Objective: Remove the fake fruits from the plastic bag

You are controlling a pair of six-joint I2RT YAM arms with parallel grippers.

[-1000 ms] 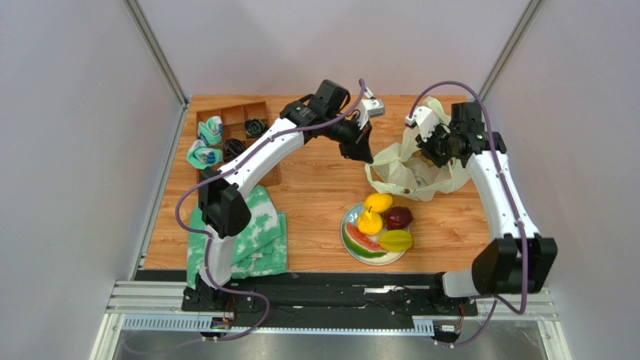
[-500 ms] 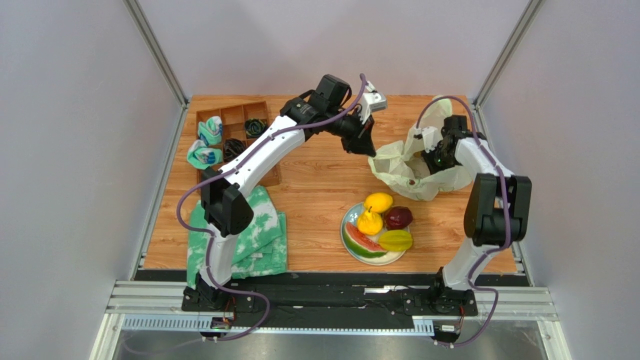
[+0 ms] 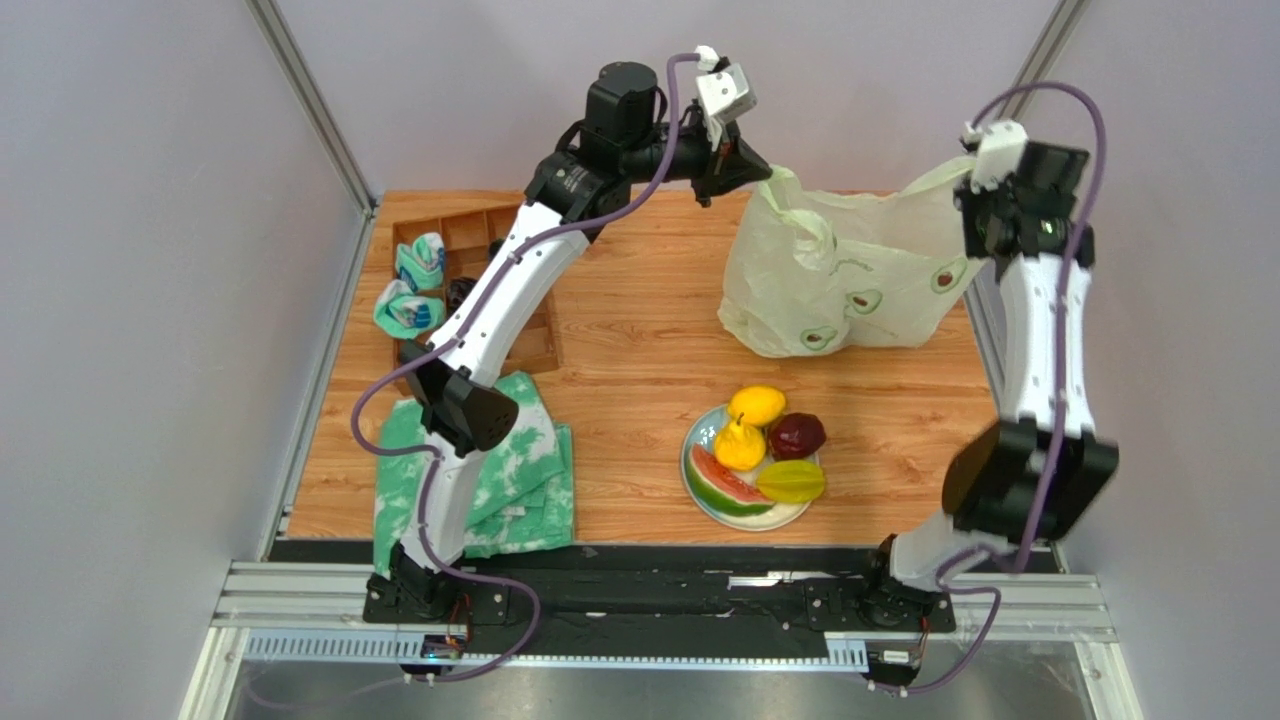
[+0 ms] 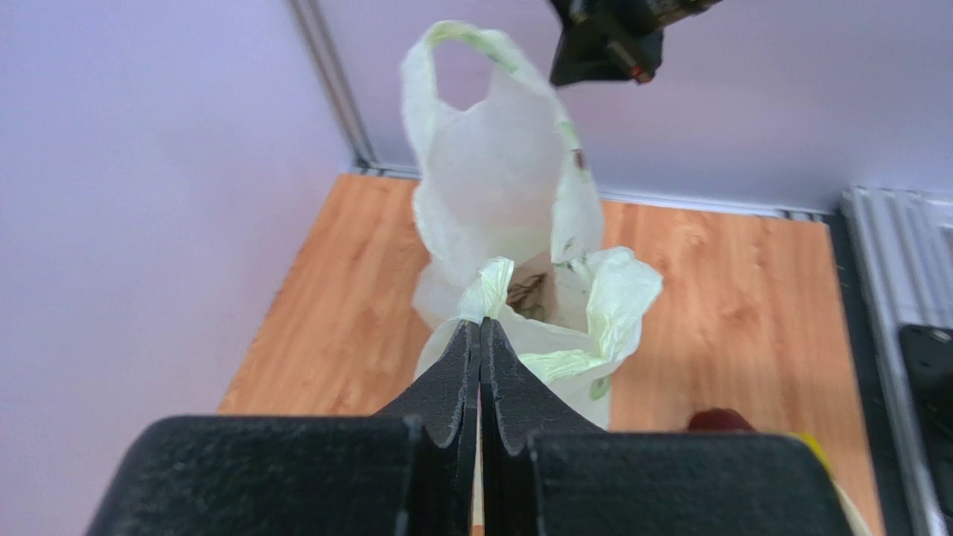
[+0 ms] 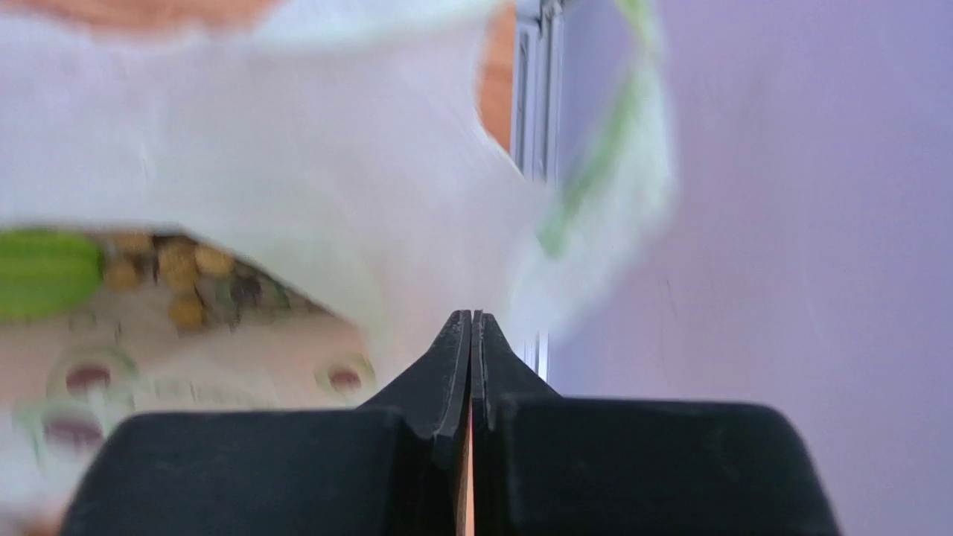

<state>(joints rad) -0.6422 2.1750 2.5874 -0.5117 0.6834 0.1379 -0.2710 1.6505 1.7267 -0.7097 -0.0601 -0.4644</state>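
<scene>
Hanging mouth-up above the table's far right, the plastic bag runs its long axis left to right between both arms. The left gripper and right gripper are each clamped tight on its upper edge. Small brown balls inside show only as a blur, while five fake fruits lie on the plate.

I can read no words, numbers or brand marks anywhere in my views. The plastic bag bears small printed avocados and wavy green script-like lines, and I can make out no words in them.
</scene>
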